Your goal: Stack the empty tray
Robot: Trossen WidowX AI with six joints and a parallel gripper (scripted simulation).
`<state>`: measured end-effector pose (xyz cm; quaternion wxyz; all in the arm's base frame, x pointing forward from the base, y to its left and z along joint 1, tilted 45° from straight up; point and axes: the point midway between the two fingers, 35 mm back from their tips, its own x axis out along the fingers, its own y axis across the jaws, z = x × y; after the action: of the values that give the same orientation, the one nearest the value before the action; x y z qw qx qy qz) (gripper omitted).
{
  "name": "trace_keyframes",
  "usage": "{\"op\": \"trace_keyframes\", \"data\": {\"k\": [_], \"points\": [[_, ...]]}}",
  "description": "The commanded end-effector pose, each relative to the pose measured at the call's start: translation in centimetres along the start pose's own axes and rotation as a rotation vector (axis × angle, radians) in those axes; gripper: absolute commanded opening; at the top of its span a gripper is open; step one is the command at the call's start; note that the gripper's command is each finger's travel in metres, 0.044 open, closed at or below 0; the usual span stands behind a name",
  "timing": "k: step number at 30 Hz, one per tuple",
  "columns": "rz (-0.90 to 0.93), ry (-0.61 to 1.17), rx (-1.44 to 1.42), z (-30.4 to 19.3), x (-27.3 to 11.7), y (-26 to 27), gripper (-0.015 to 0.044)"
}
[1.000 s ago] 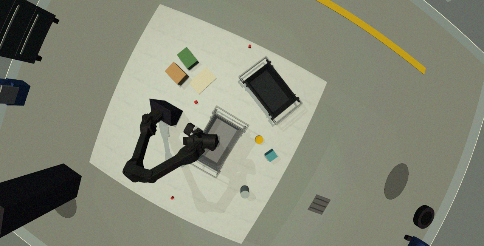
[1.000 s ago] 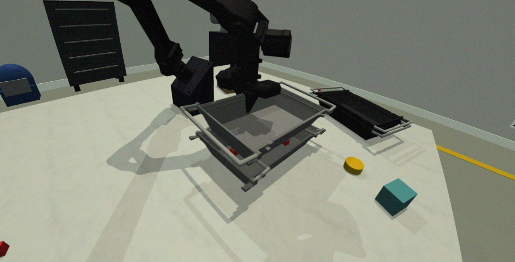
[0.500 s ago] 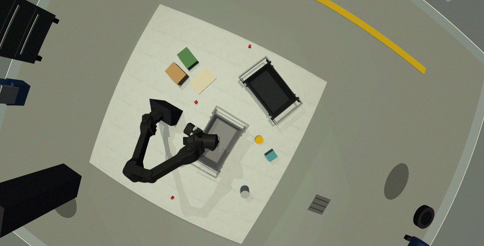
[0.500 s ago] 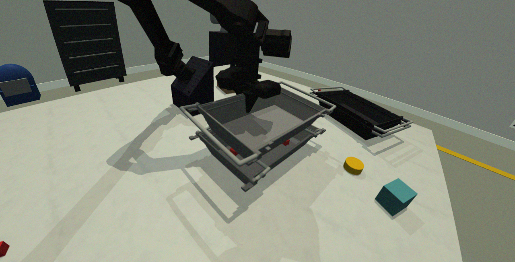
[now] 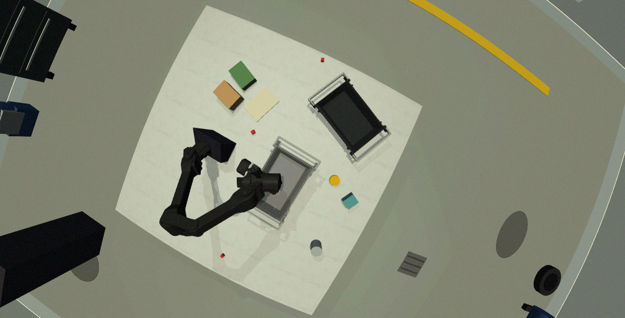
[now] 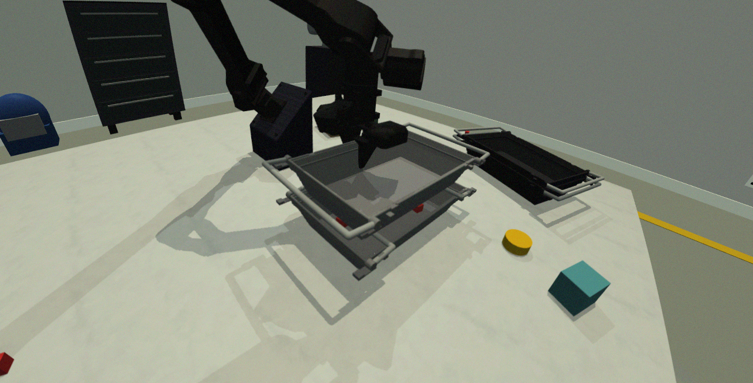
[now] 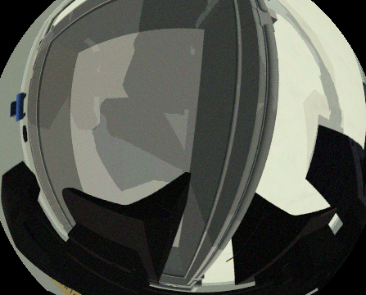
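The empty grey tray (image 5: 290,169) (image 6: 421,154) (image 7: 217,102) sits about level above the loaded grey tray (image 6: 329,236). Its own wire bars (image 6: 316,201) stand out over its ends. Parts of the loaded tray's bars (image 6: 383,255) show at its corners, turned in beneath the upper tray; their full contact is hidden. Red blocks (image 6: 341,222) (image 6: 417,207) show in the gap between the trays. My gripper (image 6: 353,151) (image 7: 209,180) is partly open astride the upper tray's long side wall, one finger inside and one outside, with a gap beside the wall.
A black tray (image 5: 351,116) (image 6: 505,175) with bars out stands apart. A yellow disc (image 5: 334,180) (image 6: 516,241), a teal block (image 5: 349,201) (image 6: 579,286) and a grey cylinder (image 5: 316,248) stand on the table. Green (image 5: 241,74) and orange (image 5: 227,94) blocks lie near the robot base.
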<state>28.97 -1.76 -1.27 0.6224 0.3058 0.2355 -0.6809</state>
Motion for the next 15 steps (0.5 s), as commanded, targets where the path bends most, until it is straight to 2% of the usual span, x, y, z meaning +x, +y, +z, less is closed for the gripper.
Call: {"op": "trace_keyframes", "data": {"k": [1, 15], "points": [[-0.008, 0.000, -0.004, 0.08, 0.15, -0.12, 0.0191], [-0.008, 0.000, -0.004, 0.08, 0.15, -0.12, 0.0396]]}}
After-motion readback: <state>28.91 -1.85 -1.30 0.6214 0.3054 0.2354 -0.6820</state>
